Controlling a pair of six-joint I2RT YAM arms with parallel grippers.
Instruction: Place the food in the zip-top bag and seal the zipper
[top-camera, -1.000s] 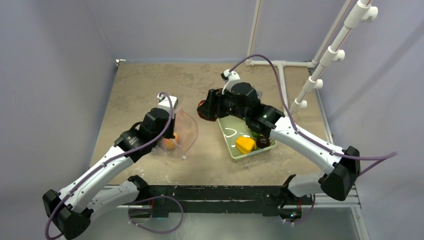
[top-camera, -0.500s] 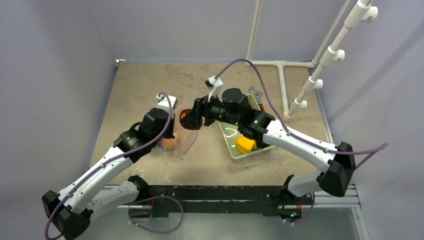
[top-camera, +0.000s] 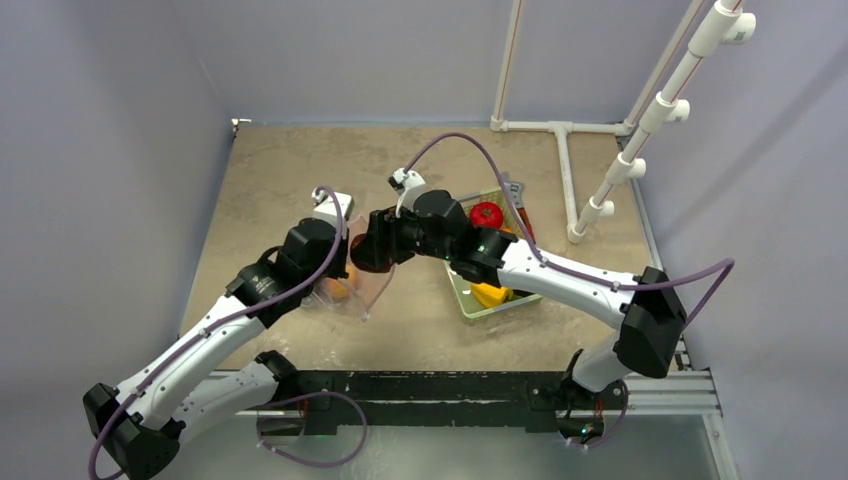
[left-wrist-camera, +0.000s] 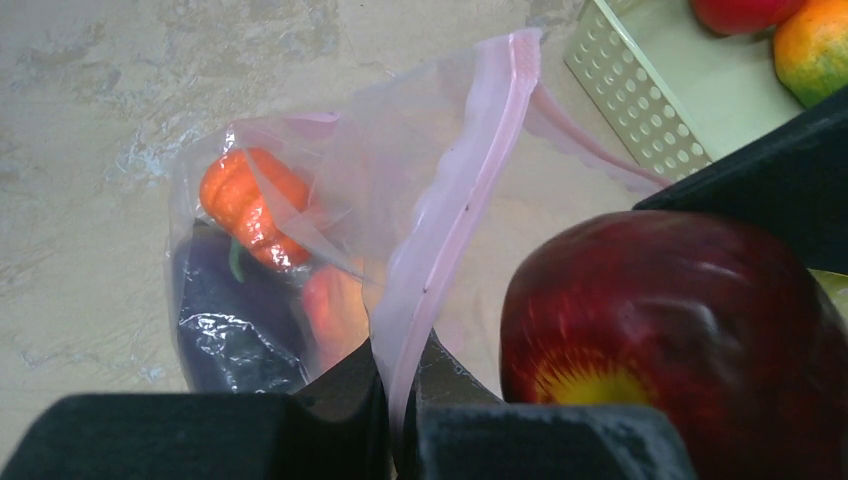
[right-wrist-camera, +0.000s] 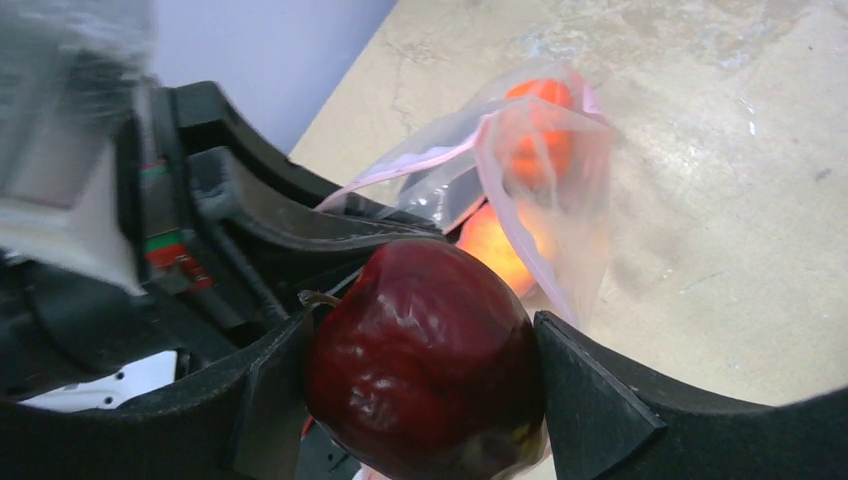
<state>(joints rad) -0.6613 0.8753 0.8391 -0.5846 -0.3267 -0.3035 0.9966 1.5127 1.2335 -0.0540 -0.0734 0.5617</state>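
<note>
The right pincer (right-wrist-camera: 425, 405) clamps a smooth apple (right-wrist-camera: 420, 350) across its middle. Just beyond it, the left pincer (left-wrist-camera: 398, 400) pinches the pink strip (left-wrist-camera: 470, 190) of the soft, crinkly bag (left-wrist-camera: 380, 130), likely its firmest hold.

Soft, even overhead light fills the top view, leaving the surface (top-camera: 280, 170) bright, with faint shadows beneath the arms (top-camera: 200, 345) and a pale sheen along its 6 o'clock edge. In the left wrist view the zip-top bag (left-wrist-camera: 300, 200) carries small white glints at 8 o'clock, while the dark red fruit (left-wrist-camera: 680, 330) at 4 o'clock looks soft and blurred. The right wrist view has it sharper, yet a pale shape (right-wrist-camera: 70, 150) at 10 o'clock is out of focus.
</note>
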